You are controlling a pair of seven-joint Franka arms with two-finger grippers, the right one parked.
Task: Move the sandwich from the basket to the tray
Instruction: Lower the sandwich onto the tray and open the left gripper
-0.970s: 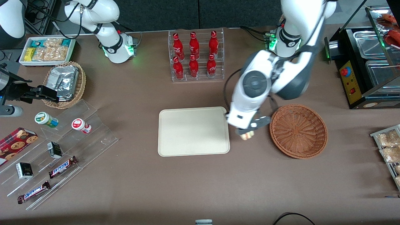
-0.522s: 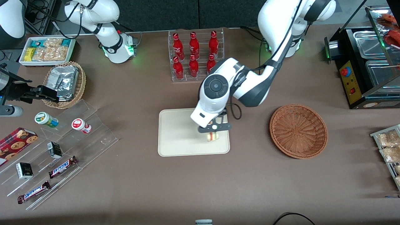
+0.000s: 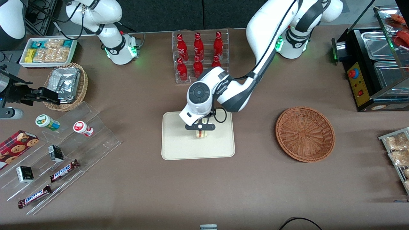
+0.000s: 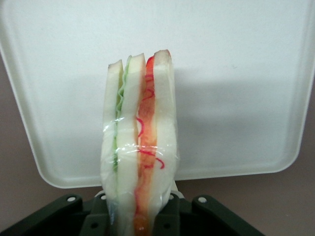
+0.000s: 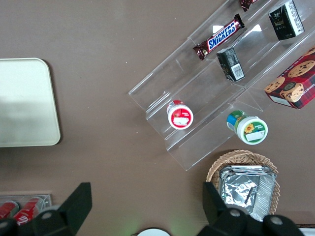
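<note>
My left gripper (image 3: 201, 128) hangs over the middle of the cream-white tray (image 3: 179, 147), shut on the sandwich (image 3: 201, 134). In the left wrist view the sandwich (image 4: 139, 142) is a wrapped wedge of white bread with green and red filling stripes, clamped between the gripper (image 4: 139, 216) fingers and standing on edge above the tray (image 4: 236, 73). Whether it touches the tray surface I cannot tell. The reddish-brown wicker basket (image 3: 305, 133) sits empty on the table, beside the tray toward the working arm's end.
A clear rack of red bottles (image 3: 199, 56) stands farther from the front camera than the tray, close to the arm's elbow. Acrylic steps with candy bars (image 3: 64, 169) and small jars, a tan foil-packet basket (image 3: 66, 85) and a snack box (image 3: 48, 52) lie toward the parked arm's end.
The gripper carried the sandwich from beside the basket, over the tray's edge, to above the tray's middle. The basket stayed put and empty.
</note>
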